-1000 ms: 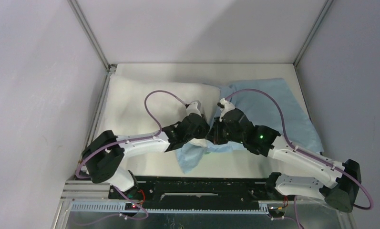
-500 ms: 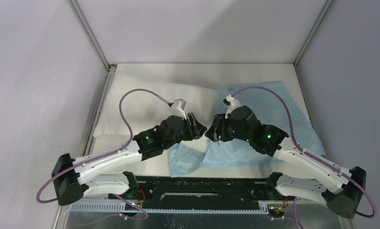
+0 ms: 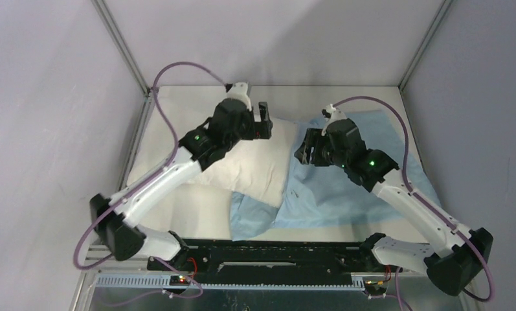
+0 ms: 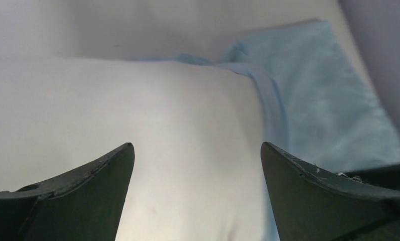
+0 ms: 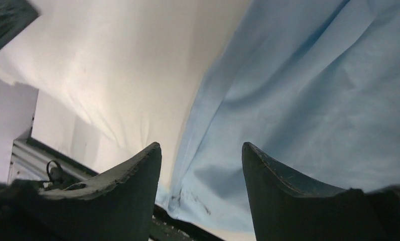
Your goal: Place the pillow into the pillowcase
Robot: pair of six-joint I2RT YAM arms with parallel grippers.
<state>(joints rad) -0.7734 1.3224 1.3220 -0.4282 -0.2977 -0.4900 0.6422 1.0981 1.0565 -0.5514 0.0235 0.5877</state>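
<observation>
Plump white fabric pillow (image 3: 242, 172) at frame centre-left, right end overlapping thin light-blue cloth pillowcase (image 3: 384, 168). Left claw (image 3: 263, 120) & right claw (image 3: 309, 146): jaws apart, holding nothing.

Plump white pillow (image 3: 252, 170) lies flat, overlapping the crumpled light-blue pillowcase (image 3: 365, 175)

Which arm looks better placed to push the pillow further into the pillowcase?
Left, probably: its open pincer hangs over the pillow, whose right end meets the pillowcase. The right pincer hangs over cloth.
</observation>
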